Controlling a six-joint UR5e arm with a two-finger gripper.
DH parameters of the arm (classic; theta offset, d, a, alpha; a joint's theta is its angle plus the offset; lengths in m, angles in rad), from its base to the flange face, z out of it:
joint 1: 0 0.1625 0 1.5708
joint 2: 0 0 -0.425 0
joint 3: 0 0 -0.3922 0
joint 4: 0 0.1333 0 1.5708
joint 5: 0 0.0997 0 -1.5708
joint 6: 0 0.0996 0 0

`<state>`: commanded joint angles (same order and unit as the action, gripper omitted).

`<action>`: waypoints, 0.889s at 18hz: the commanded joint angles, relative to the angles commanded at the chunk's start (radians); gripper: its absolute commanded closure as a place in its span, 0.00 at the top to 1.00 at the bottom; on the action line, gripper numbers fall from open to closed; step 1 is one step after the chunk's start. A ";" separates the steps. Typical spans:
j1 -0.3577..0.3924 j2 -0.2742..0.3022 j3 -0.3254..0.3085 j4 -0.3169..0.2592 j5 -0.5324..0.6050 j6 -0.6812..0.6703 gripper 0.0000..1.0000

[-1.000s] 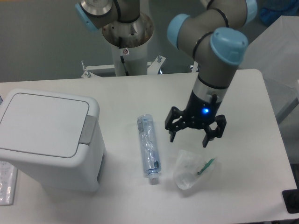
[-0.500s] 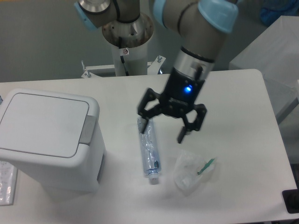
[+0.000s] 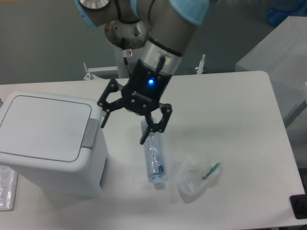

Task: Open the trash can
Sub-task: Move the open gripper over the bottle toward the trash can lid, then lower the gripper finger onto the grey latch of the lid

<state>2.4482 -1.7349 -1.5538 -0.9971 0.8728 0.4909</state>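
Now we count one trash can [image 3: 48,143], standing at the left side of the tabletop [image 3: 230,120], toward the near edge. Its flat white lid [image 3: 44,127] lies shut, and one grey push tab [image 3: 90,132] sits along the lid's right edge.

We see one arm, and its gripper [image 3: 123,129] hangs above the tabletop just right of the trash can, with a blue light glowing on its body. Both fingers [image 3: 106,109] are spread wide apart and hold nothing. One fingertip points down near the upper right corner of the trash can, close to the push tab; we cannot tell whether it touches. The other fingertip hangs over the far end of one clear plastic tube [image 3: 153,154].

That tube lies flat, running near to far, at the middle of the tabletop, right of the trash can and apart from it. Just right of the tube's near end we see one crumpled clear plastic bag [image 3: 192,176] with a small green item [image 3: 211,170] in it. One more clear packet [image 3: 6,188] shows at the left edge, partly hidden behind the trash can.
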 joint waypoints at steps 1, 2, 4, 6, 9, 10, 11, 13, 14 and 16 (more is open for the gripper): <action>0.000 0.002 -0.006 0.003 0.002 0.002 1.00; 0.000 0.000 -0.009 0.008 0.005 0.002 1.00; -0.002 -0.005 -0.015 0.024 0.018 0.002 1.00; -0.003 -0.008 -0.026 0.038 0.021 0.000 1.00; -0.011 -0.009 -0.035 0.045 0.021 0.000 1.00; -0.011 -0.009 -0.040 0.046 0.021 0.000 1.00; -0.012 -0.008 -0.045 0.048 0.021 0.000 1.00; -0.027 -0.008 -0.058 0.049 0.023 -0.003 1.00; -0.032 -0.009 -0.066 0.058 0.023 -0.003 1.00; -0.034 -0.009 -0.072 0.064 0.023 -0.003 1.00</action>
<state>2.4145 -1.7441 -1.6260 -0.9327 0.8958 0.4878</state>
